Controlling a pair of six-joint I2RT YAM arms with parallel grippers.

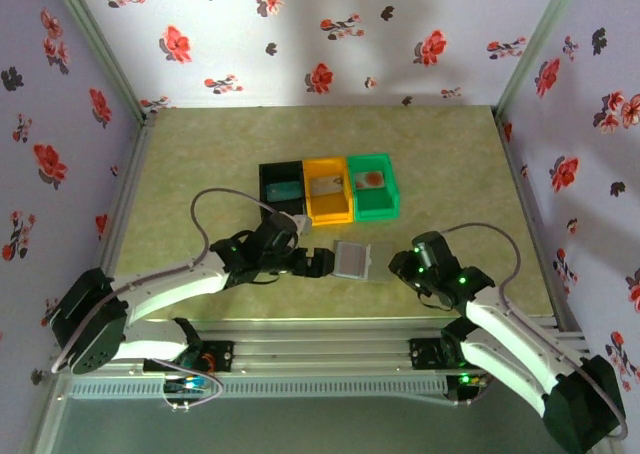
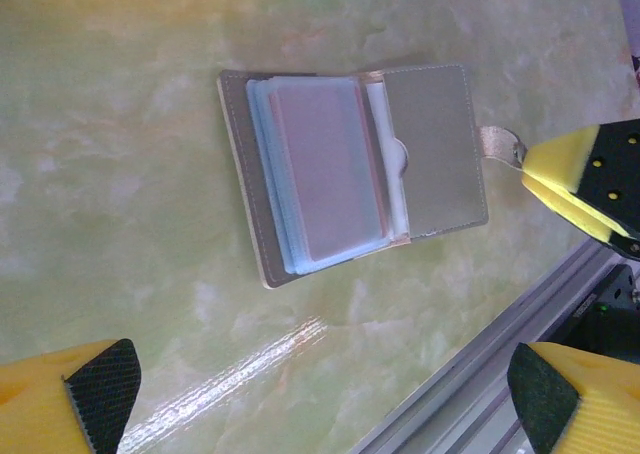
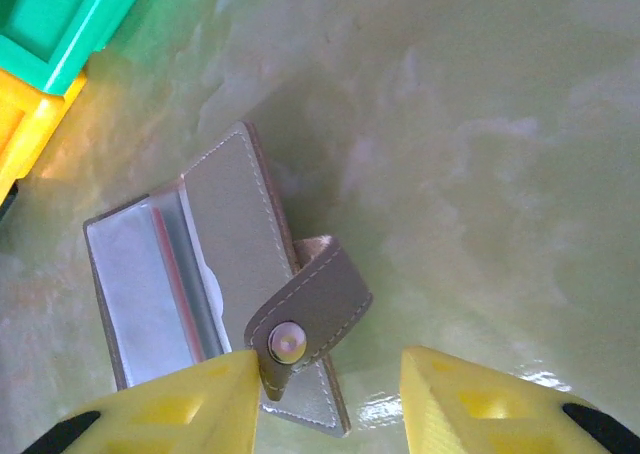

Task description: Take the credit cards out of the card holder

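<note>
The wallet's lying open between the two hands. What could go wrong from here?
The strap lies right beside a finger of the right hand; it might snag and drag the card holder along.
Nothing pins the card holder to the glossy table, so the open left hand could slide or lift it whole.
The clear sleeves overlap; a pinch may catch sleeve, not card.

card holder (image 1: 352,259) flat on table (image 1: 200,154), three bins (image 1: 327,217) in a row just behind it, a credit card (image 1: 325,185) in each
</note>
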